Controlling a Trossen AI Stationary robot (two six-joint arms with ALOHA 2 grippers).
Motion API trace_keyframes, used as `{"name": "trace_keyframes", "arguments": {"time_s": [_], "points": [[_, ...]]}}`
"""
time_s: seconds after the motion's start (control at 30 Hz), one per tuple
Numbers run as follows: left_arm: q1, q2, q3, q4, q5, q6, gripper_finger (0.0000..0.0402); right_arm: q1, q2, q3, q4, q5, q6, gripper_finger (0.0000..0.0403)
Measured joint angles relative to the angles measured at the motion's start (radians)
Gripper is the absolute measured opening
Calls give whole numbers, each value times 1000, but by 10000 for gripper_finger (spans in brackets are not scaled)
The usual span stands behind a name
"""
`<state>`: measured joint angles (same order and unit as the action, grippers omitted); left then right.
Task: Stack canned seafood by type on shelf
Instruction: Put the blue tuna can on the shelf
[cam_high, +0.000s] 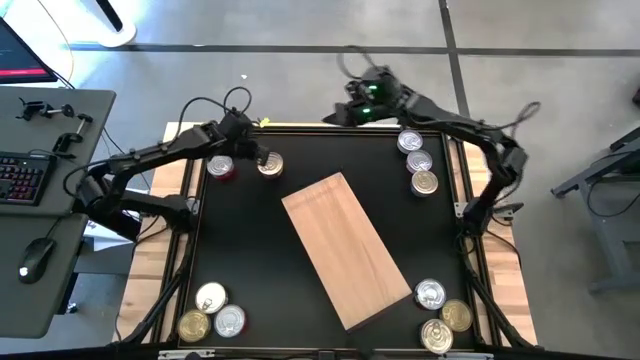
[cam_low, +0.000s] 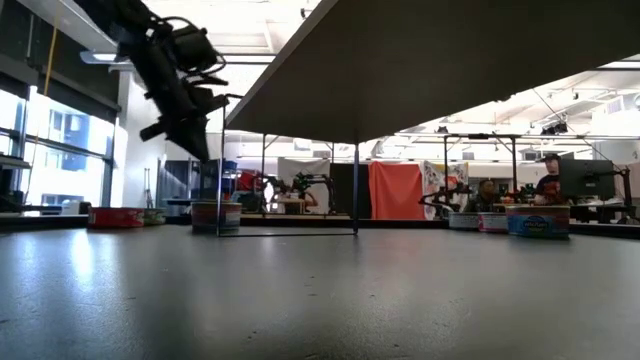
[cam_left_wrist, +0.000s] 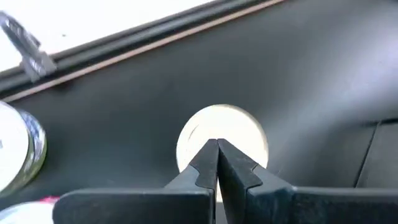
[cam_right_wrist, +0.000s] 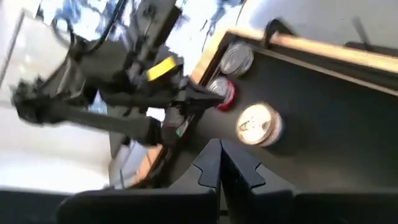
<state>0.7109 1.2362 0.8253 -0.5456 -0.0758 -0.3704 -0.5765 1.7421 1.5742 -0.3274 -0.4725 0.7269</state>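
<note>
- The wooden shelf board (cam_high: 347, 247) lies slantwise in the middle of the black table (cam_high: 250, 270), and nothing rests on it, so no tin is stacked yet.
- The tins sit in four corner groups, all but one near-right tin well apart from the board: three at the far left (cam_high: 222, 166), three at the far right (cam_high: 418, 161), three at the near left (cam_high: 212, 312) and three at the near right (cam_high: 442, 317).
- The left gripper (cam_high: 258, 153) hovers over the far-left group, just beside the pale-lidded tin (cam_high: 270, 164); its own wrist view shows that pale lid (cam_left_wrist: 222, 144) directly beyond its fingers (cam_left_wrist: 239, 169).
- Those fingers are pressed together with no gap, and they hold nothing.
- The right gripper (cam_high: 352, 112) sits at the far edge of the table, raised and away from its tins. Its fingers (cam_right_wrist: 239, 165) are closed too and empty, and it seems to be waiting.
- In my judgement the step in hand is the very first pick: the left arm is lined up on the pale-lidded tin but has not taken it.
- The next move calls for spreading the fingers wider than the tin, coming down so they straddle its sides, then closing and lifting.
- The red-labelled tin (cam_high: 221, 167) stands close by, so the descent needs care not to knock it.
- After that the tin must go onto the board, with like tins placed on top of it.
</note>
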Motion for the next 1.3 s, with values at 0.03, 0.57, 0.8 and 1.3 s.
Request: {"name": "trace_keyframes", "arguments": {"time_s": [0.03,0.57,0.8,1.3], "points": [[-1,-5,-10,-8,1,1,0,12,44,55,-38,0,-23,0],[-31,-18,-258,74,-106,-211,0,120,482,575,-433,207,-151,0],[-66,-18,-302,116,-114,-229,0,120,584,572,-424,168,-115,0],[-78,46,-389,434,-72,-171,0,126,642,590,-435,182,-126,0]]}}
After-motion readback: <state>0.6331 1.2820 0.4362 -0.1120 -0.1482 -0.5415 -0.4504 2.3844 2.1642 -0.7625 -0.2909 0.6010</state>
